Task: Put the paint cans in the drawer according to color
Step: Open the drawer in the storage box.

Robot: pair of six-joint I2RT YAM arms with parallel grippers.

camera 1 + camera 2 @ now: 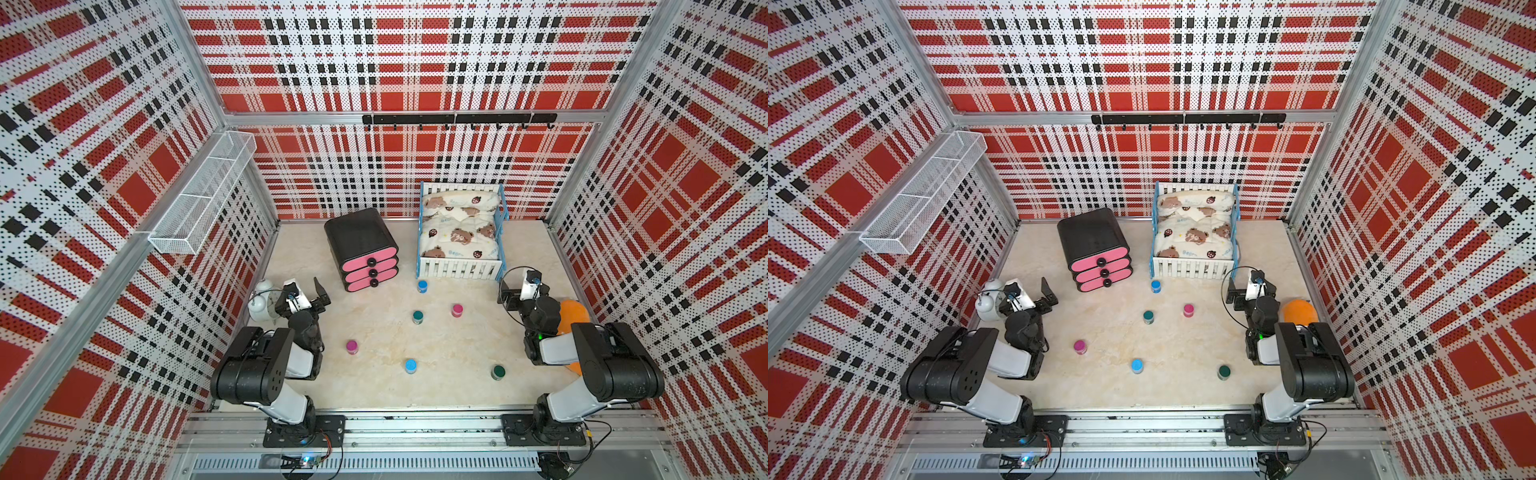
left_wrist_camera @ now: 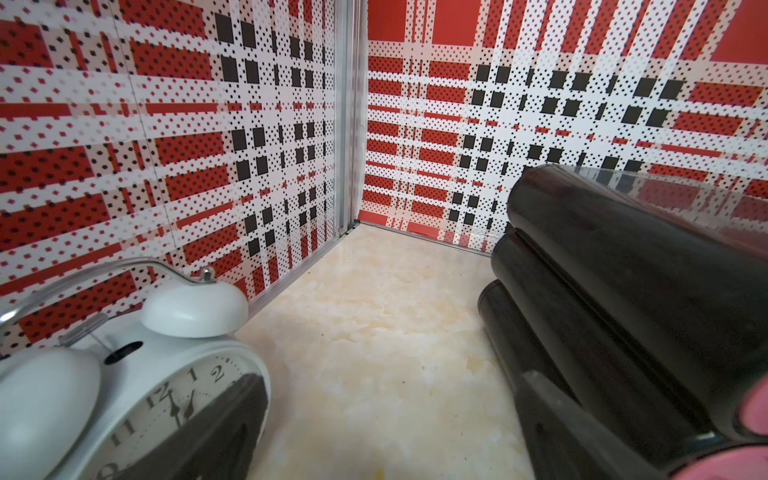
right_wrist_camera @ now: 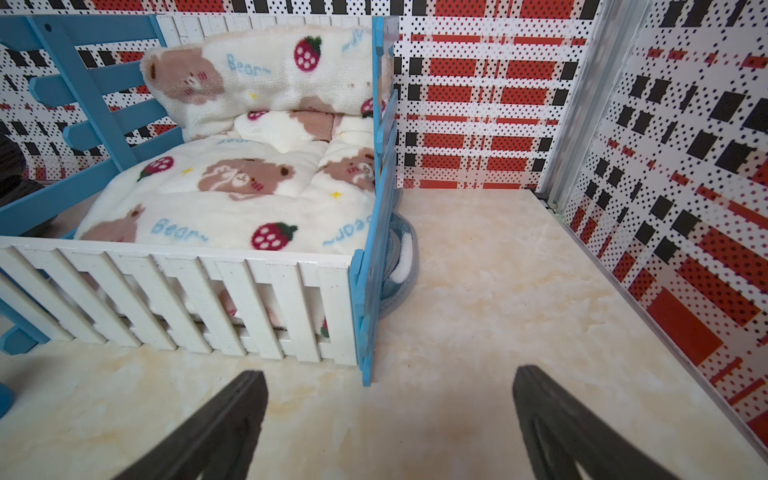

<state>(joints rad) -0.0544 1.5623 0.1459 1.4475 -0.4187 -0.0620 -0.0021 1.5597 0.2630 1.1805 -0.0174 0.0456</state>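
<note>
The drawer [image 1: 360, 245] is a black chest with three shut pink fronts, seen in both top views and close beside my left gripper [image 2: 388, 378] in the left wrist view. Paint cans stand loose on the floor in front of it: two blue [image 1: 422, 286] [image 1: 410, 365], two pink [image 1: 457, 310] [image 1: 352, 346], and two dark green [image 1: 418, 316] [image 1: 498, 371]. My left gripper [image 1: 303, 291] hangs open and empty just left of the chest. Off the bed's front right corner, my right gripper [image 3: 388, 374] [image 1: 515, 289] is open and empty too.
A white alarm clock [image 1: 262, 301] stands against the left wall by my left gripper. The white-and-blue toy bed [image 1: 459, 237] sits at the back, right of the chest. An orange object [image 1: 573, 316] lies behind my right arm. A wire basket [image 1: 199, 199] hangs on the left wall.
</note>
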